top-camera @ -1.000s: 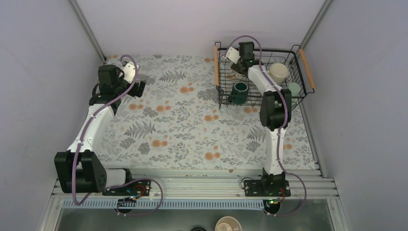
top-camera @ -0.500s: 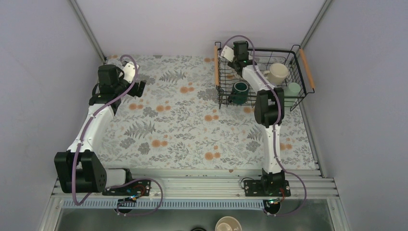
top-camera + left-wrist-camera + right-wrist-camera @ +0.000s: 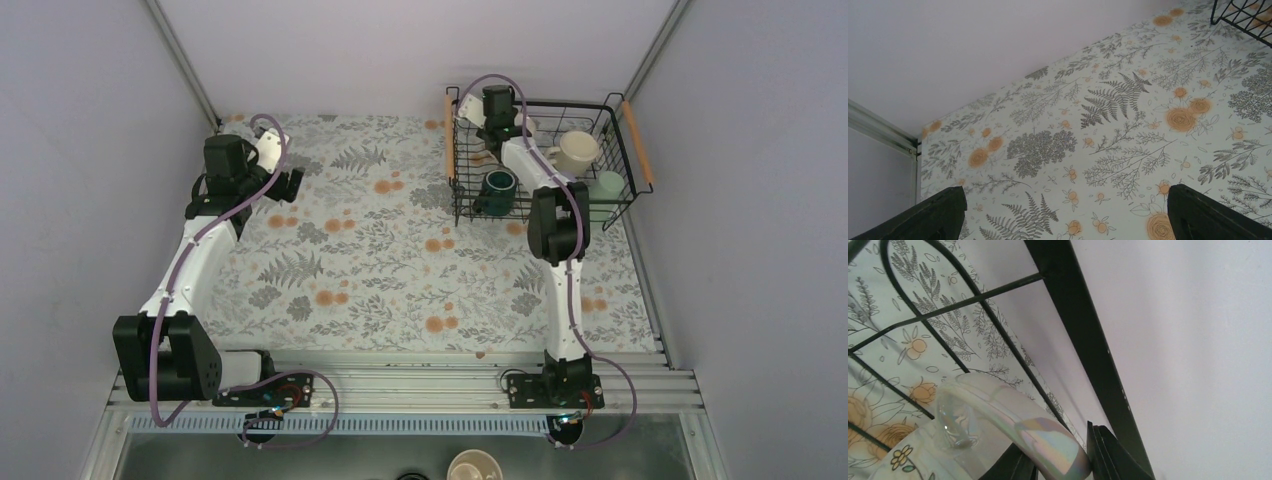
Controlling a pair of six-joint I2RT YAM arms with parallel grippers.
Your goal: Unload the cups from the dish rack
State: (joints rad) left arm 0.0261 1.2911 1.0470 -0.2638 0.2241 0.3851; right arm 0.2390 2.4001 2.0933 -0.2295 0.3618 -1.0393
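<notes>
The dish rack (image 3: 560, 103), black wire with wooden handles, stands at the table's far right. In it are a dark green mug (image 3: 498, 185), a cream mug (image 3: 578, 150) and a mint green cup (image 3: 610, 185). My right gripper (image 3: 496, 132) reaches into the rack's far left corner. In the right wrist view its gripper (image 3: 1060, 460) is shut on the pearly handle (image 3: 1013, 425) of the floral mug (image 3: 903, 460), close to a rack wire (image 3: 1083, 325). My left gripper (image 3: 292, 185) hovers open over the far left of the floral cloth, its fingers (image 3: 943, 215) wide apart with nothing between them.
A tan cup (image 3: 473, 467) sits in the metal trough below the arm bases. Grey walls close in both sides and the back. The rack's corner (image 3: 1243, 17) shows at the top right of the left wrist view.
My right arm has reached further into the rack's far left corner and its jaws have closed on the floral mug's handle. The left arm has stayed still.
</notes>
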